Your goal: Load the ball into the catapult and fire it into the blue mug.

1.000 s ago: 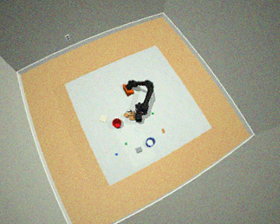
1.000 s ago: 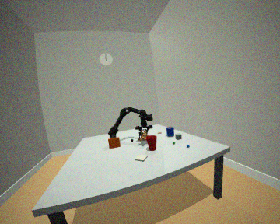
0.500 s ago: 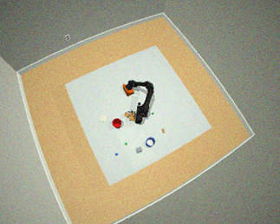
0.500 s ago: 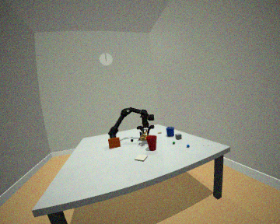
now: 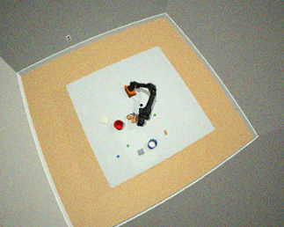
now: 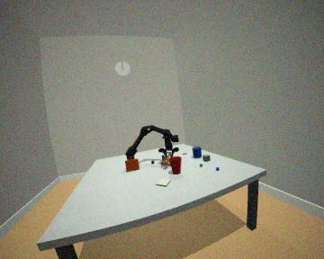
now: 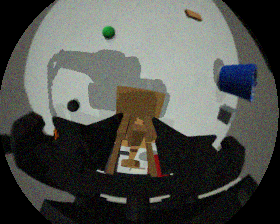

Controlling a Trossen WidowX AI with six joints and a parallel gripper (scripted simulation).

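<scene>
Claw [image 5: 134,118] [image 6: 167,157] [image 7: 138,117] is gripping the wooden catapult [image 5: 130,117] [image 6: 166,162] [image 7: 141,102], presumably for aiming (the blue mug [image 5: 152,143] [image 6: 197,152] [image 7: 237,80] is standing right of it in the exterior view).

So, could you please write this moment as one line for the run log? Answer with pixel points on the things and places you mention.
end effector [image 5: 134,118] [image 6: 168,152] [image 7: 138,117]: shut on catapult [image 5: 130,116] [image 7: 141,102] | blue mug [image 5: 148,146] [image 6: 197,152] [image 7: 237,80]: upright on table [image 5: 88,101] [image 6: 103,193] [image 7: 165,45] | shot: not fired
</scene>
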